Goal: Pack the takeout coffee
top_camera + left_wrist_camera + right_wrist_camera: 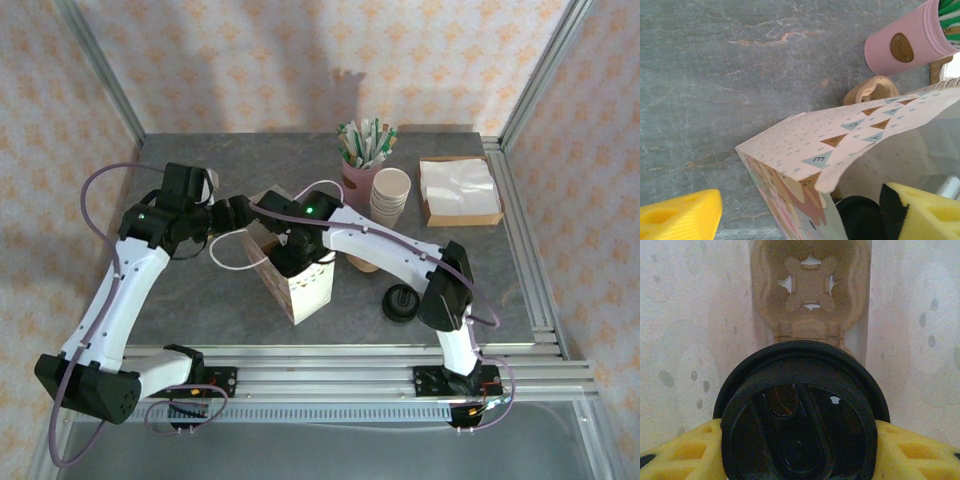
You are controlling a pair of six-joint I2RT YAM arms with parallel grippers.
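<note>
Nearest the front edge of the tabletop (200, 290), a stack of black lids (400, 302) is seen on the right. Just beyond it a patterned paper bag (297, 282) stands open. The right hand (800, 460) is found inside the bag, pinched on the takeout coffee (799, 405), whose black lid shows between the yellow fingers (682, 452). The coffee is thus inside the bag, with a moulded pulp carrier (810, 295) seen beyond it. Whether the cup is seated cannot be told. The left hand (800, 215) is spread, with one finger outside the bag wall and one inside, and neither is seen to press on it.

The cup is judged light, thin-walled and easily crushed. Its lid is judged smooth and liable to pop off. A gentle hold just under the lid's rim, with the cup upright, is judged safest.

Farther back stand lidless cream cups (390, 195), a pink cup of stirrers (362, 165) and a napkin box (460, 192).
</note>
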